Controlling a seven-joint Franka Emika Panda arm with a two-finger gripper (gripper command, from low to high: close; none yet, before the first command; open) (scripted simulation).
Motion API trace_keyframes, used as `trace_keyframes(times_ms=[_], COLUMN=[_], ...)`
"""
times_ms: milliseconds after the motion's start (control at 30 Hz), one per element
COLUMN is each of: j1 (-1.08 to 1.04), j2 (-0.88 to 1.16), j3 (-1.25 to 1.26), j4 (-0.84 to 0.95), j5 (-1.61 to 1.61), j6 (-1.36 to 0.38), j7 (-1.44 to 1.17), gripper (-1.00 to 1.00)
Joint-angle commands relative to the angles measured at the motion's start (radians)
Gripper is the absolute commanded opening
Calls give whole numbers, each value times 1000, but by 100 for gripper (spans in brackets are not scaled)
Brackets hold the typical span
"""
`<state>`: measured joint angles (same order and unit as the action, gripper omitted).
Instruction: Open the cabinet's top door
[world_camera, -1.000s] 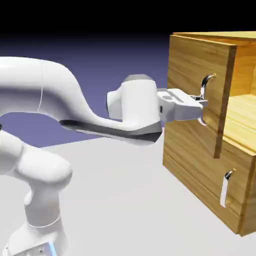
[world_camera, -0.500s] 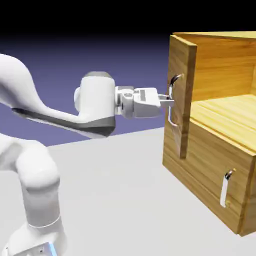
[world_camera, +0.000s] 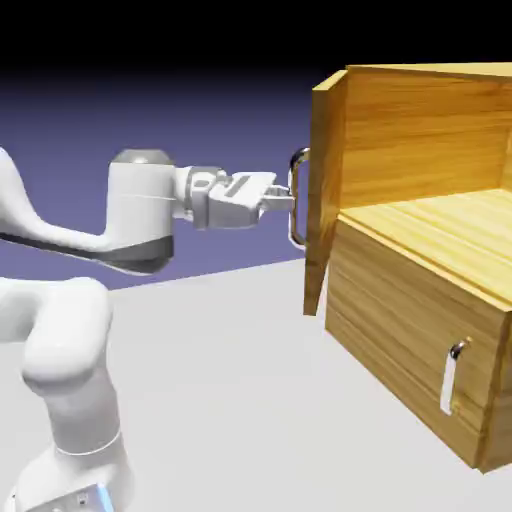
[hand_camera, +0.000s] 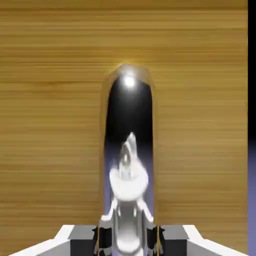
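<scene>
Gripper (world_camera: 283, 199): level, pointing toward the cabinet, clamped tight on the handle (world_camera: 298, 197) of the top door; in the hand view the silver bar (hand_camera: 129, 165) fills the middle and runs down between the two grey tips, so the hold looks centred, which suits a pull along the door's arc. Handle: long, upright, silver, fixed to the outer face of the door. Top door (world_camera: 322, 190): wood-grain panel, swung well out from the cabinet front, seen nearly edge-on in the exterior view, its lower corner hanging above the surface (world_camera: 230, 400). Cabinet (world_camera: 420, 300): golden-brown box at the exterior view's right; upper compartment exposed, showing a bare wooden shelf. Lower panel (world_camera: 400, 350): shut, its small handle (world_camera: 452, 378) untouched. Arm: white, stretched from the lower left, wrist in line with the handle. Judgement: opening largely done; little further swing seems needed.
</scene>
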<state>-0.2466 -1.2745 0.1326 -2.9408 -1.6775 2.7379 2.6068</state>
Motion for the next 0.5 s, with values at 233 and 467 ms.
trace_keyframes(times_ms=[233, 467], j1=[131, 284], j2=[-155, -221], j3=[141, 370], j4=[-74, -58], j5=[351, 647], j6=[-211, -503], j7=[-219, -313], gripper=[-100, -100])
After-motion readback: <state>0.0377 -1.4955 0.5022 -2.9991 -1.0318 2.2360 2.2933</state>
